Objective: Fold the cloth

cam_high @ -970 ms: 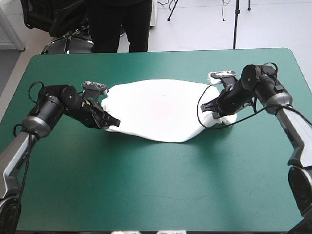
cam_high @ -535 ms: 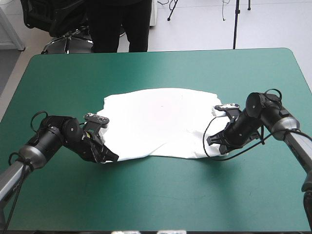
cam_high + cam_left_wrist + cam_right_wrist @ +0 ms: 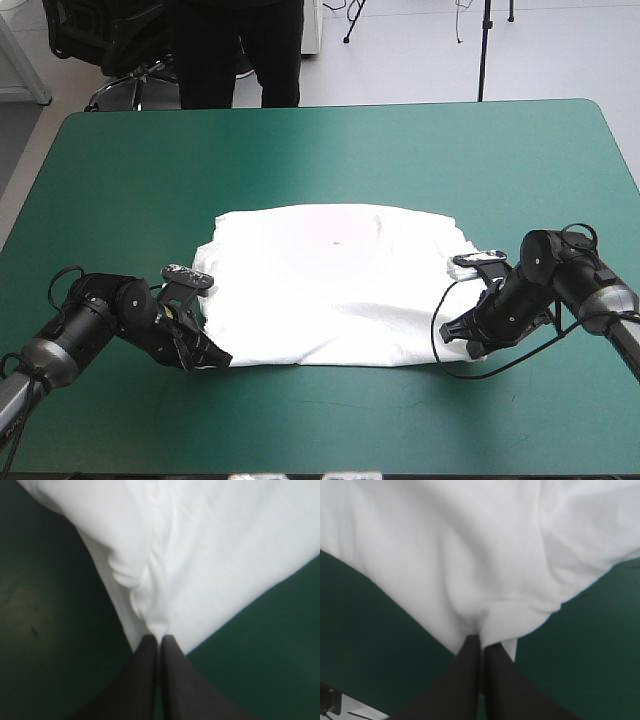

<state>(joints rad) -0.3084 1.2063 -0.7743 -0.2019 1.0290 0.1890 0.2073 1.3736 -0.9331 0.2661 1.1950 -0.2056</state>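
From above I see the white short-sleeved T-shirt (image 3: 330, 290) lying flat; my high and wrist views show the left gripper (image 3: 159, 639) and right gripper (image 3: 481, 640) pinching its near corners.

Big surface (image 3: 330, 140) with a teal-green cover, rounded at the far corners. Beyond its far edge, pale floor (image 3: 400, 60). Black chair (image 3: 110, 40) with shiny metal legs near the far left corner. Soft, even light everywhere.

fingers (image 3: 142, 680): black, smooth, dull
T-shirt (image 3: 330, 290): white cloth, matt, puckered ahead of the fingers
table cover (image 3: 330, 140): teal-green, matt
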